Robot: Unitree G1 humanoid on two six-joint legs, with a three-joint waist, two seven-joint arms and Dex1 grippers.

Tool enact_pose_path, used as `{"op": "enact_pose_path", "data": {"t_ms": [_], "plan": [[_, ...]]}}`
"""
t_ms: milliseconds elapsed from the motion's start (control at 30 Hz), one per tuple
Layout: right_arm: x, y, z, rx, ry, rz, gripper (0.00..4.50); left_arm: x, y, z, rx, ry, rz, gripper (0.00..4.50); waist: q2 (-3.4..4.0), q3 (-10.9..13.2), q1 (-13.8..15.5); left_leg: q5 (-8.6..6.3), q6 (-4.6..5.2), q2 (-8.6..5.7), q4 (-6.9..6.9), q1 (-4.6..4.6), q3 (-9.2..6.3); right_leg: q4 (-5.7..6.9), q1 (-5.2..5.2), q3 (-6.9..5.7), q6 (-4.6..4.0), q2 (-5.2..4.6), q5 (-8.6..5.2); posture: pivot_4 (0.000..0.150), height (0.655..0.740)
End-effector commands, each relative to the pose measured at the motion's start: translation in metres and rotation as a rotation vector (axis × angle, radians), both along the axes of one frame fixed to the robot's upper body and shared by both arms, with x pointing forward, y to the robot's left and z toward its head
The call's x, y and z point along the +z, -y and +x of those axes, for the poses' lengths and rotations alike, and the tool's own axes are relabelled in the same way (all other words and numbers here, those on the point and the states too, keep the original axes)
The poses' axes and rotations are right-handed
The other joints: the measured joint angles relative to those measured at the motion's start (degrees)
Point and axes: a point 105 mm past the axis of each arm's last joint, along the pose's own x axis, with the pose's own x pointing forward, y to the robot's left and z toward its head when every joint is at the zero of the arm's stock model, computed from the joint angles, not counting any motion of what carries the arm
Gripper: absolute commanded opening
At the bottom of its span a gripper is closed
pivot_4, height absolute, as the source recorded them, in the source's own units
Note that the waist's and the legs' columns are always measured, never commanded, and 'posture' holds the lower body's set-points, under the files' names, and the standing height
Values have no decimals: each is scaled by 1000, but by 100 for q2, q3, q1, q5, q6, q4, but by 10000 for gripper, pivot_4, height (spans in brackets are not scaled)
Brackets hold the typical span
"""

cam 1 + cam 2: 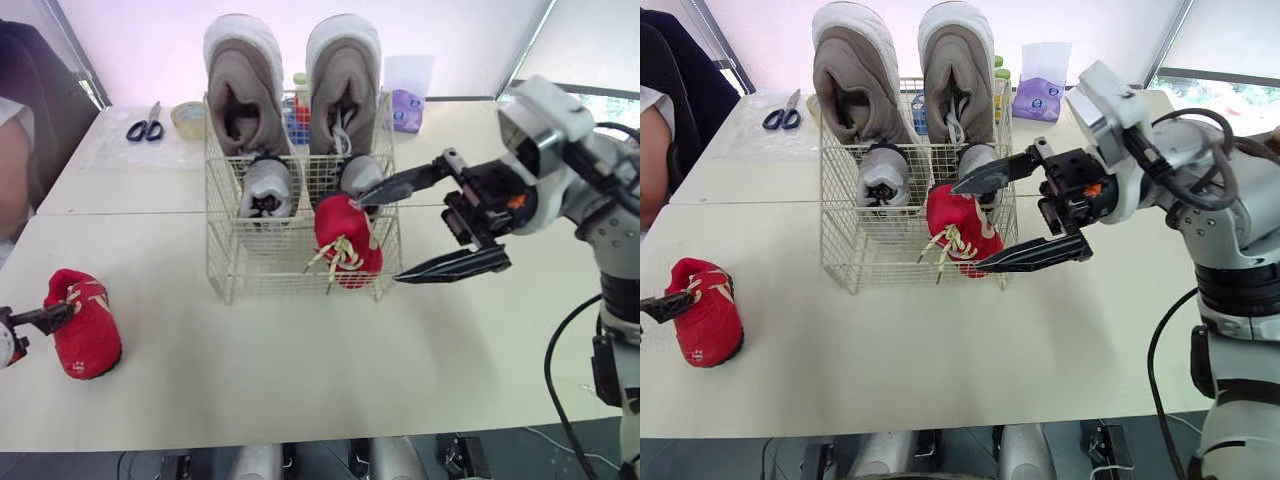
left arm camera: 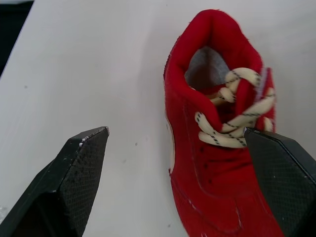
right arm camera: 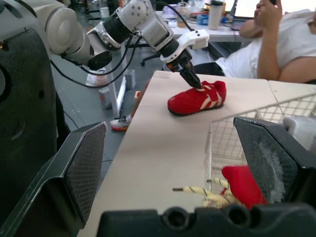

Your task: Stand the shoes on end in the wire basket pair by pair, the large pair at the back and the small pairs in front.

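The right gripper [image 1: 380, 237] held its jaws spread beside the small red laced shoe [image 1: 345, 235] standing in the white wire basket [image 1: 225, 262], front right. The left gripper [image 2: 175, 133] held its jaws spread at the matching red shoe [image 1: 85, 325] on the tabletop [image 1: 300, 370].

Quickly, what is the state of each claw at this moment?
Left claw: open over the red shoe on the table, holding nothing.
Right claw: open beside the other red shoe in the wire basket.

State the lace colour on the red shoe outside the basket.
Laces: cream with dark flecks; left wrist view.
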Motion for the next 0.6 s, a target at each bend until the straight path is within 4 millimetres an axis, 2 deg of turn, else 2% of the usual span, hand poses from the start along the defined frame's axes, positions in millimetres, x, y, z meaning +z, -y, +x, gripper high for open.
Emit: {"op": "enact_pose_path", "data": {"t_ms": [33,133,233,267,300,367,400,500,600], "plan": [[6,4,-7,-29,57,6,44699,-14,-2,11,23,-43,-19,45000,-3,-2,1,0,0,1,0,0,1,0,0,0,0,0,0,1500,7400],[7,7,-8,-63,60,6,45000,-26,-7,15,42,-84,-45,37450,0,-4,2,0,1,2,1,2,9,0,1,-1,-4,-1,3,1500,7400],[7,9,-9,-86,62,6,45000,-28,-5,18,28,-89,-59,22504,0,-6,9,0,1,2,1,4,12,0,-1,-1,-5,-3,4,1500,7400],[7,10,-8,-94,64,5,45000,-28,-5,19,28,-89,-60,16300,0,-6,6,0,2,2,1,4,13,0,-1,-1,-6,-3,4,1500,7400],[7,10,-8,-99,66,5,45000,-28,-4,19,30,-87,-64,12866,1,-6,4,-1,3,3,1,5,13,1,-1,0,-7,-3,5,1500,7400],[6,10,-7,-104,66,7,45000,-26,-6,17,39,-82,-61,3097,4,-8,-1,-5,10,7,1,8,13,3,-1,0,-8,-2,6,1500,7400],[6,10,-6,-106,66,8,45000,-22,-8,17,47,-65,-61,467,4,-8,-1,-7,13,8,1,8,13,6,-2,-1,-9,-1,6,1500,7400],[5,11,-1,-118,69,11,45000,4,-9,24,48,40,-25,467,3,-8,0,-6,12,10,2,8,13,14,-5,-1,-9,0,7,1500,7400],[8,11,4,-125,68,23,45000,60,-2,39,12,295,39,467,-29,-8,22,-3,10,11,8,3,9,15,-5,-8,-12,1,10,1500,7400]]}}
